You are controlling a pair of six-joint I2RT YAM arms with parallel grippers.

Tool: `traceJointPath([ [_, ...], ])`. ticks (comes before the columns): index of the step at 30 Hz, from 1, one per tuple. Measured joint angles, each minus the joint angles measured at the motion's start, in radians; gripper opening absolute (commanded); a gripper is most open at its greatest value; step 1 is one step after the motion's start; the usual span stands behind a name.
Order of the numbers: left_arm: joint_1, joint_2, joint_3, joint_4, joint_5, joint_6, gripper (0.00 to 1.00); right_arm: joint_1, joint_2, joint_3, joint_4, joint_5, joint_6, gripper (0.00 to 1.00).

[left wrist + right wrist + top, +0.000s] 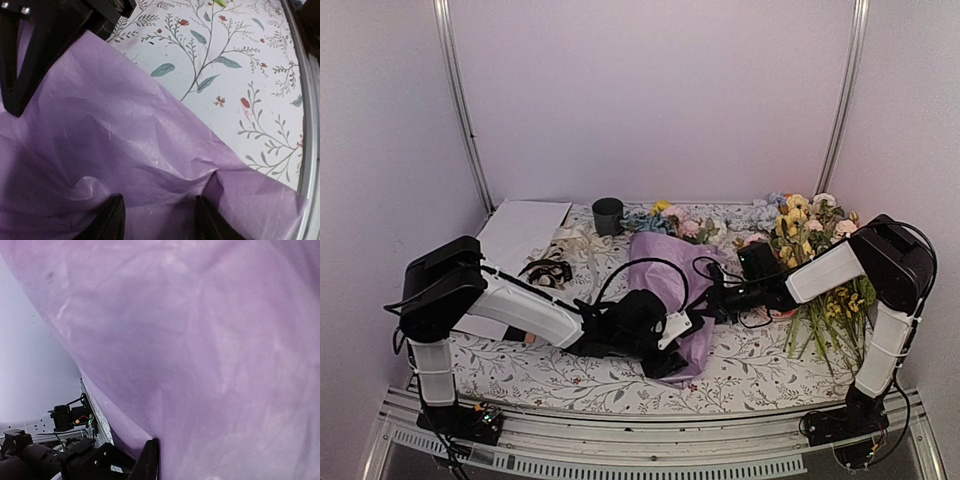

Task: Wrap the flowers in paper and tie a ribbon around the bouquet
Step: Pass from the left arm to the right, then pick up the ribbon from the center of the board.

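The bouquet [668,285] lies mid-table, a cone of lilac-purple paper [100,140] with pink, blue and yellow flowers [672,222] at its far wide end. At the cone's near narrow end my left gripper [670,335] is open over it. In the left wrist view both fingertips [112,220] press into creased paper that bulges between them. My right gripper [713,297] is at the cone's right edge. In the right wrist view the paper [200,340] fills most of the frame and runs down along the one finger [149,462] that shows; the other is hidden behind it. A cream ribbon [582,243] lies at the back left.
At the back stands a dark cup [608,215]. A flat white sheet [525,230] and a coiled dark bundle [548,270] lie at the left. Loose long-stemmed yellow and pink flowers [825,270] are piled at the right. A floral cloth [760,370] covers the table.
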Motion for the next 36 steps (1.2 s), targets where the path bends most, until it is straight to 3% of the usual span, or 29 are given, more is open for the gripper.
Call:
traceJointPath([
  [2,-0.011,-0.038,-0.028,-0.013,-0.026,0.014,0.62,0.0,0.0,-0.001,0.013,-0.003,0.012,0.01],
  [7,-0.077,-0.122,-0.066,-0.07,-0.061,0.051,0.64,0.0,-0.001,-0.001,0.034,-0.01,0.026,0.0],
  [17,-0.163,-0.061,-0.033,-0.136,-0.127,0.106,0.6,0.0,-0.001,-0.001,0.036,-0.012,0.027,0.0],
  [21,-0.164,-0.069,-0.031,-0.142,-0.125,0.112,0.66,0.0,-0.003,-0.002,0.035,-0.013,0.027,0.0],
  [27,-0.146,-0.27,-0.104,-0.163,-0.039,0.088,0.66,-0.002,-0.044,-0.019,0.034,-0.013,0.021,0.0],
  [30,-0.065,-0.401,-0.114,-0.157,0.024,0.013,0.64,-0.008,-0.067,-0.035,0.032,-0.013,0.016,0.0],
  [36,0.322,-0.517,-0.124,-0.187,-0.008,-0.18,0.67,-0.013,-0.086,-0.048,0.011,-0.013,0.002,0.0],
])
